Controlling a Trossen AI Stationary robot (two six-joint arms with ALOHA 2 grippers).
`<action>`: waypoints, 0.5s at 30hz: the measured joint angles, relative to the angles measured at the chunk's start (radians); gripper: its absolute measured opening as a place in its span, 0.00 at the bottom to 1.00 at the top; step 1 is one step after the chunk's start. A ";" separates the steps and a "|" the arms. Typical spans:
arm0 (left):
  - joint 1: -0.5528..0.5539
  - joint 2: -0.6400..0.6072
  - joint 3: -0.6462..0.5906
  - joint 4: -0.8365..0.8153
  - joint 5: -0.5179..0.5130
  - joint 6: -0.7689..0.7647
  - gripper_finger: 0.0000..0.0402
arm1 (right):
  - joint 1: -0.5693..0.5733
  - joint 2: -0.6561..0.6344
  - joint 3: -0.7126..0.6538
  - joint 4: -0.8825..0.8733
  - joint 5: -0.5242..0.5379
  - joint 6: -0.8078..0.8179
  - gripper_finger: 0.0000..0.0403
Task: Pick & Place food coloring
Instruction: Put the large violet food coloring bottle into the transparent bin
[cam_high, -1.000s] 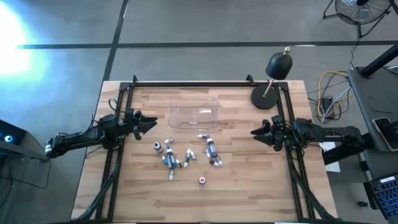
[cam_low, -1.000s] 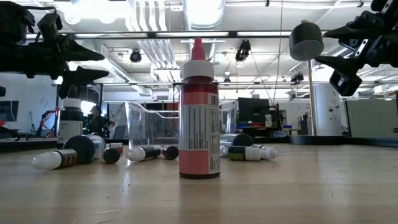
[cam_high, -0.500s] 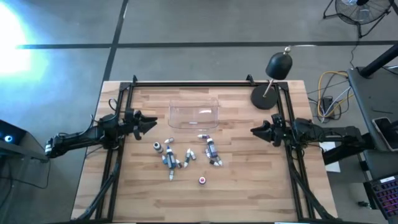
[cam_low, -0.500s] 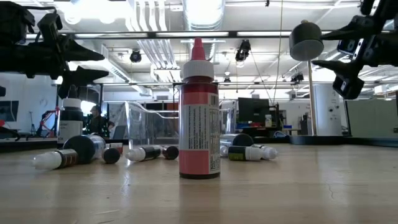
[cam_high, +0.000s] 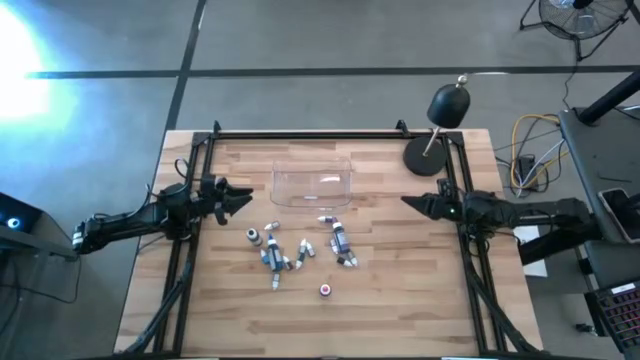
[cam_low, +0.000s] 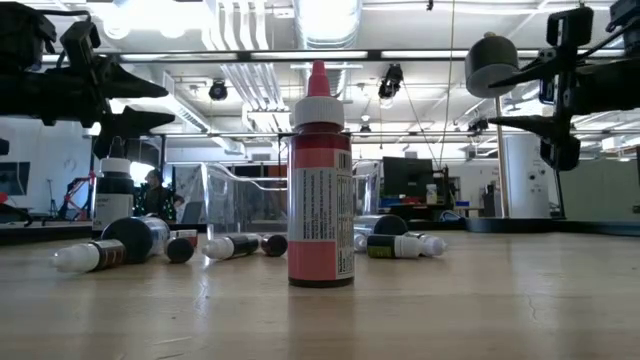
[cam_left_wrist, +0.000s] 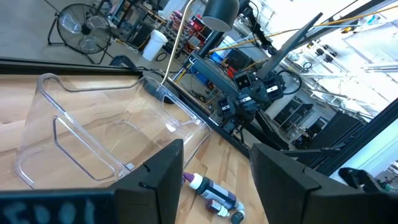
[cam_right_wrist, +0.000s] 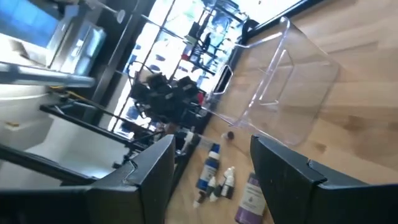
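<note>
Several tiny food coloring bottles (cam_high: 300, 250) lie on their sides in a loose cluster at the table's middle. One red bottle (cam_low: 320, 190) stands upright on its base nearer the near edge (cam_high: 326, 290). A clear plastic tray (cam_high: 312, 183) sits just beyond the cluster. My left gripper (cam_high: 245, 196) hovers open above the table left of the tray, fingers pointing right (cam_left_wrist: 214, 155). My right gripper (cam_high: 408, 203) hovers open on the right side, pointing left at the tray (cam_right_wrist: 211, 146). Both are well above the bottles in the low view.
A black desk lamp stands on its round base (cam_high: 425, 155) at the far right corner, its head (cam_high: 449, 105) over the table's far edge. Black frame rails (cam_high: 310, 132) run along the far, left and right sides. Bare wood lies toward the near edge (cam_high: 330, 325).
My right gripper has rolled about its wrist, so its two fingers now stand one above the other instead of slanting, and it has shifted slightly toward the far edge. It stays open. The left arm and the bottles have kept still.
</note>
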 joint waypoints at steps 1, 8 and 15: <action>0.000 0.000 0.000 0.000 0.000 0.000 0.40 | 0.002 0.047 0.000 0.046 0.003 0.020 0.50; 0.000 0.000 0.000 0.000 0.000 0.000 0.40 | 0.028 0.435 0.043 0.166 -0.004 0.219 0.50; 0.000 0.000 0.000 0.000 0.000 0.000 0.40 | 0.095 0.814 0.307 -0.094 -0.107 0.301 0.50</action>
